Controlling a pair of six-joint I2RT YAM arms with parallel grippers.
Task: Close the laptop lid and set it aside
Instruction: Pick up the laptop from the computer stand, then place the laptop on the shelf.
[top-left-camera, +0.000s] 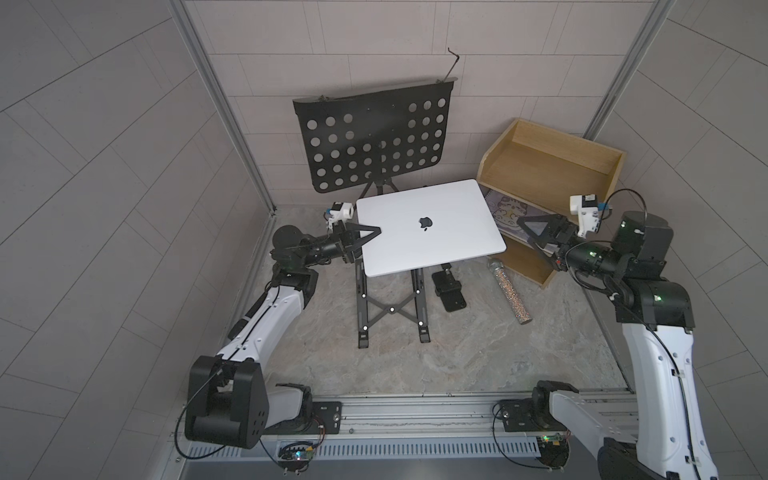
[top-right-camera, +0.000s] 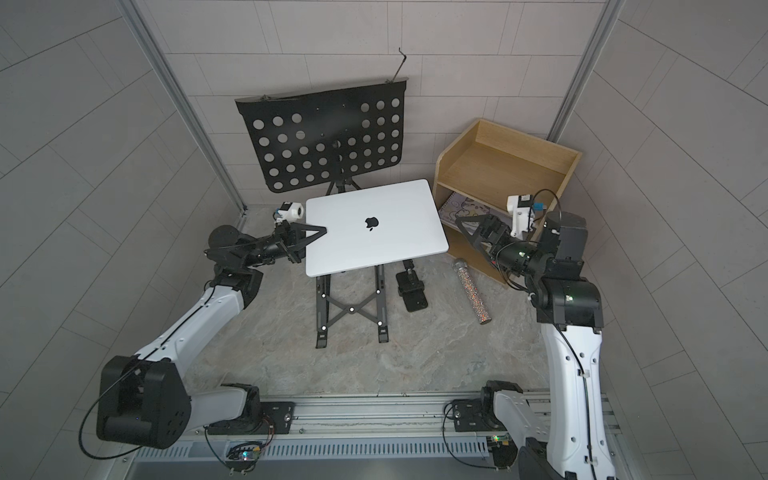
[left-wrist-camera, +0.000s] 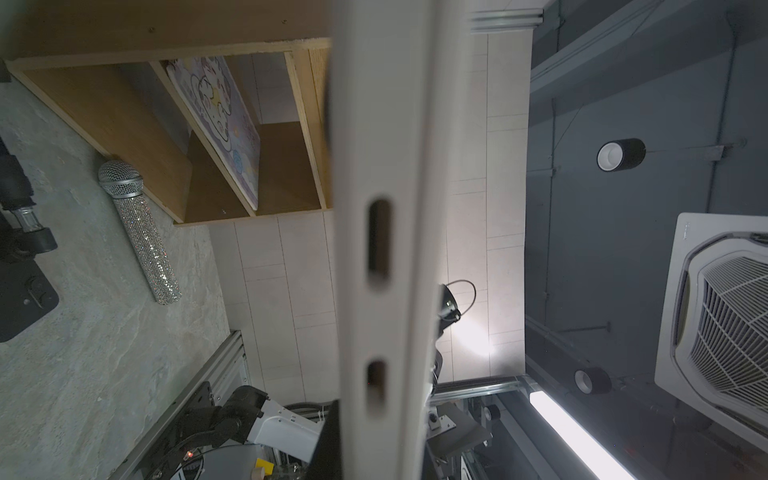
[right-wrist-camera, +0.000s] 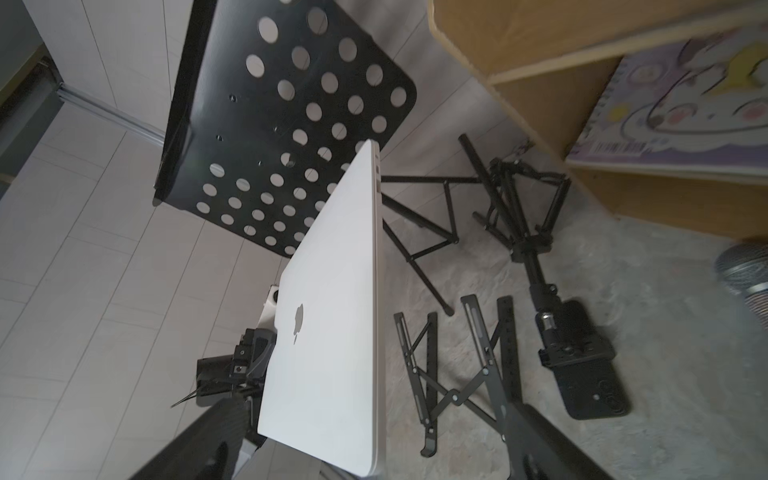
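Marbled grey worktop (top-left-camera: 457, 365) runs out from the rail, and nearest on it lies the black X-frame stand (top-left-camera: 390, 309), below and just beyond the left hand (top-left-camera: 370, 237). That hand is clamped tight on one side edge of the laptop (top-left-camera: 432, 249). The laptop is shut, with the laptop lid (right-wrist-camera: 332, 291) facing up, and it seems to hang clear above the stand with nothing else under it. The right hand (top-left-camera: 528, 232) sits off the opposite edge, fingers spread wide and empty, near but not touching. The worry is the one-sided hold. All the weight hangs out past the fingertips, so the smooth shell could twist or slide out of the pinch. It would then drop onto the stand or the phone mount (top-left-camera: 451, 293) beneath its free edge. Further out from the hands, a swing of the free corner could clip the wooden shelf (top-left-camera: 552, 162) or, at the back, the perforated music stand (top-left-camera: 370, 141).
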